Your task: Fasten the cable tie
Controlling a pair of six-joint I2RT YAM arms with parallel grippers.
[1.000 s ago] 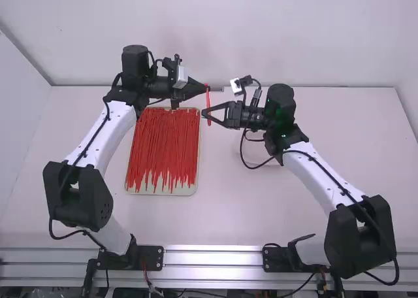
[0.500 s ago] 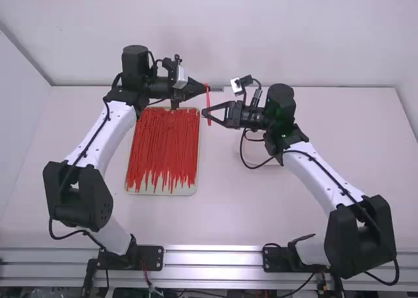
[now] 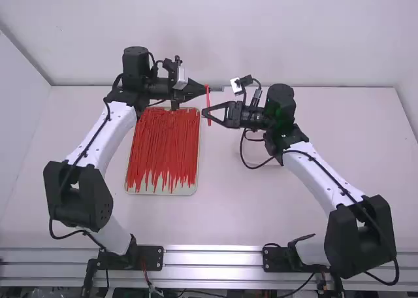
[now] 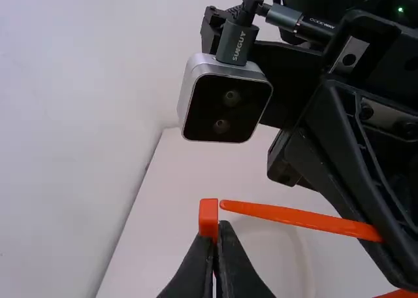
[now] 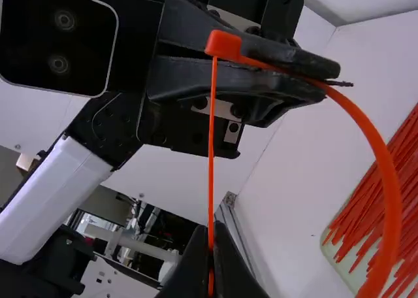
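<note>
**Item under work.** One orange-red plastic cable tie [image 3: 208, 107] is held in the air just beyond the far right corner of the pale flat tray of spare red ties [image 3: 163, 191].

**Grippers.**
- The left gripper [image 3: 203, 87], above that same corner, is pinched tight on the tie's square locking head [image 4: 208, 216].
- The right gripper [image 3: 209, 114], just off the tray's right side, is clamped narrow on the thin strap [image 5: 211, 148].

**Tie.** The strap's free end runs straight up to the head, and the rest bows out in a loop. Whether the tip has entered the head's slot cannot be told.

**Assessment.** The step in hand is judged to be threading.
- The head should be held fixed with its slot facing the strap.
- The right gripper should drive the tip along the strap's own line, not across it, since the thin end is likely to buckle under side load.
- A grip close to the tip would limit bending.
- Once the tip is through, a steady pull should seat the ratchet.
</note>
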